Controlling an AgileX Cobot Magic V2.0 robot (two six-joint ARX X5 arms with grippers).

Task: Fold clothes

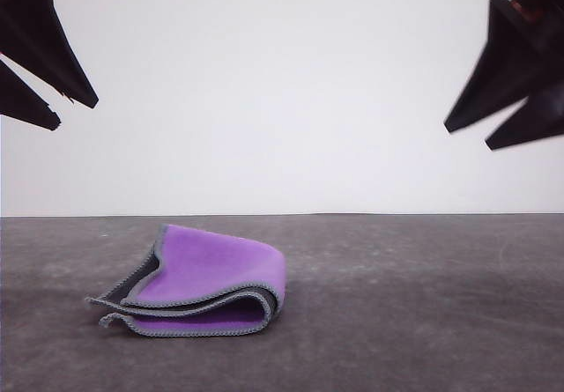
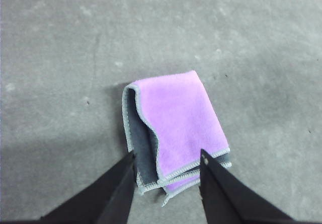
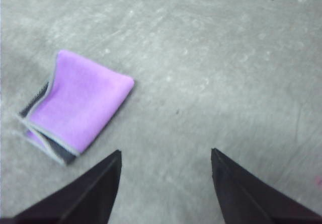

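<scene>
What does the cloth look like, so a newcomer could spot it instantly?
On the grey table, left of centre in the front view, lies the cloth, folded into a small stacked bundle. Its top is bright purple fleece, with dark grey inner layers and pale grey stitched edging showing at the open side.
</scene>
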